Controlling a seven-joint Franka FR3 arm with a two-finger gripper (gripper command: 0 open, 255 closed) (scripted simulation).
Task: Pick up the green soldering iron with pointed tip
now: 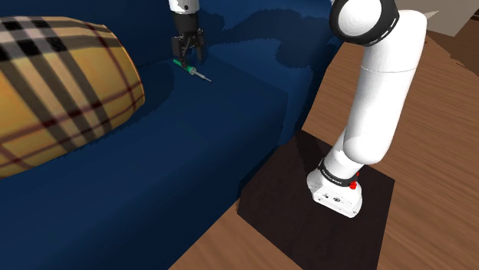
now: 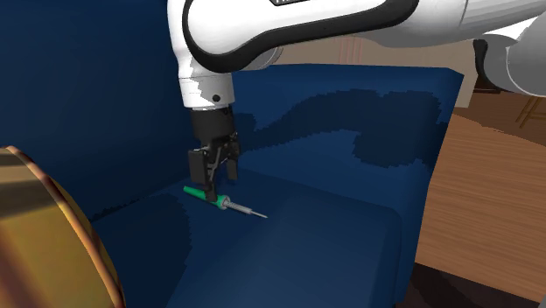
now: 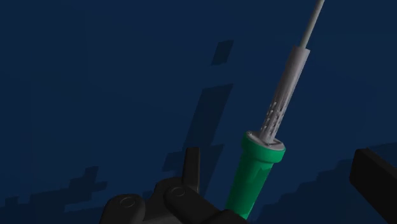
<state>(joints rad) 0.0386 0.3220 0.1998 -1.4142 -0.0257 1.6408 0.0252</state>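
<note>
Green-handled soldering iron (image 1: 192,70) (image 2: 222,203) (image 3: 257,172) lies flat on the seat of a dark blue sofa (image 1: 153,169) (image 2: 332,236) (image 3: 95,95), its grey pointed tip angled toward the lower right of the frame in both exterior views. In the shoulder view it sits at the upper middle of the frame, well apart from a tan plaid cushion (image 1: 54,84) (image 2: 44,245) at the upper left. The white arm (image 1: 380,100) (image 2: 289,26) reaches over the seat from its dark stand (image 1: 307,222) on the wooden floor (image 1: 430,230) at the lower right. The black pincer (image 1: 188,60) (image 2: 217,184) (image 3: 283,172) points down over the handle end of the iron. Seen from the wrist, its fingers (image 3: 375,184) stand spread apart, with the green handle between them and not clasped.
</note>
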